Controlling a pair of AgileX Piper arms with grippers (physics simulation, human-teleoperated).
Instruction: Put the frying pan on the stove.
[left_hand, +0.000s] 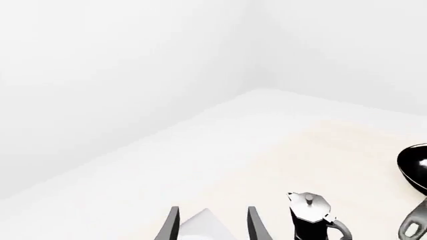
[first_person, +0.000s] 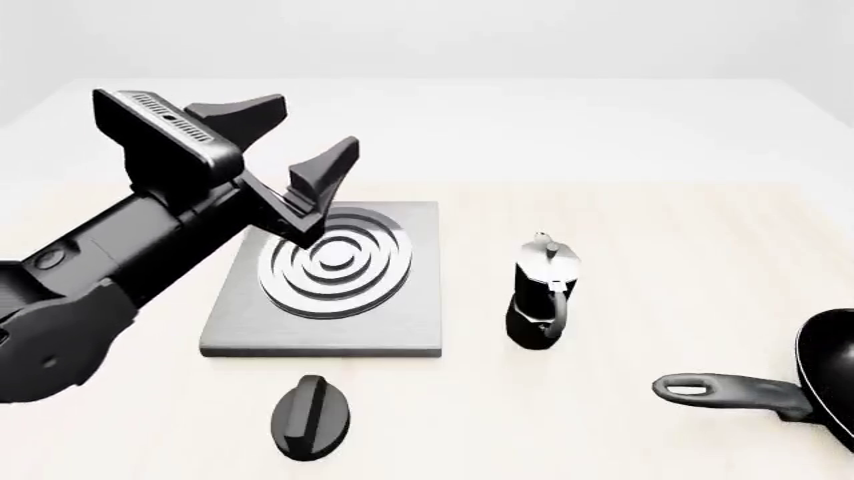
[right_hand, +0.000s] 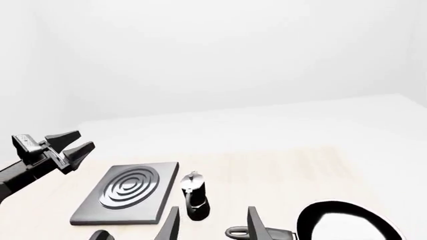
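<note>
Glossy round frying pan (first_person: 830, 362) on table; ringed square stove (first_person: 331, 280) apart.

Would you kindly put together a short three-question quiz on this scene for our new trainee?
1. True or false: the frying pan already sits on the stove.
2. Which thing stands between stove and pan in the front view? A) moka pot B) knob C) a kettle
3. Fill in: the left gripper hangs in the air with its jaws ____.

Key
1. False: the pan lies on the table at the right edge, apart from the stove.
2. A.
3. Open, holding nothing. The right gripper is open as well, in the right wrist view.
</note>
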